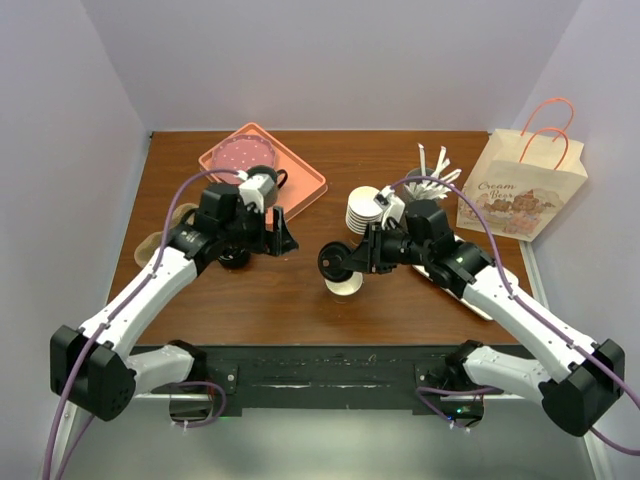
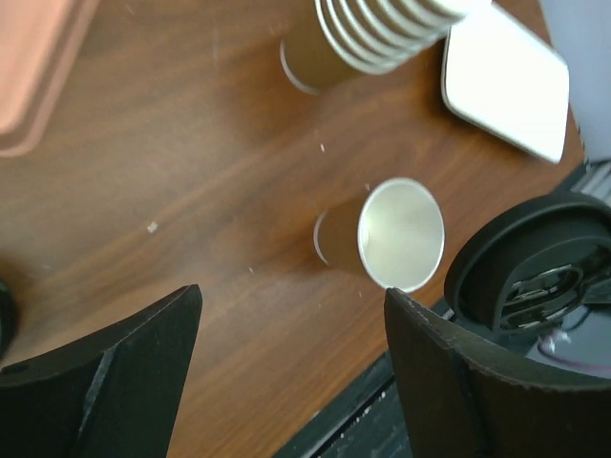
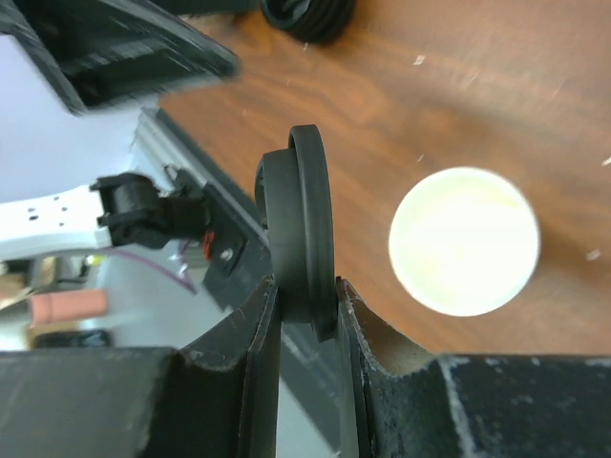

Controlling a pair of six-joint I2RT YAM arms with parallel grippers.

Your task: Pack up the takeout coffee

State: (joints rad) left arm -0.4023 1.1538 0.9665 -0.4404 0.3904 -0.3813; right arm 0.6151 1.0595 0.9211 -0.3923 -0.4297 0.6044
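Observation:
A kraft-brown paper cup (image 1: 345, 285) stands open, with no lid on it, at the table's middle front. It also shows in the left wrist view (image 2: 399, 235) and from above in the right wrist view (image 3: 463, 240). My right gripper (image 1: 345, 260) (image 3: 305, 301) is shut on a round black sip lid (image 1: 334, 262) (image 3: 304, 219). It holds the lid on edge, just left of and above the cup. The lid also shows in the left wrist view (image 2: 531, 277). My left gripper (image 1: 284, 238) (image 2: 291, 382) is open and empty, left of the cup.
A stack of white-rimmed paper cups (image 1: 364, 210) (image 2: 382, 29) stands behind the open cup. A paper bag (image 1: 520, 186) stands at the back right and white stirrers (image 1: 432, 176) stand in a cup beside it. A pink tray (image 1: 300, 175) sits back left. Spare black lids (image 3: 305, 14) lie under my left arm. A white flat tray (image 2: 506, 81) lies at the right.

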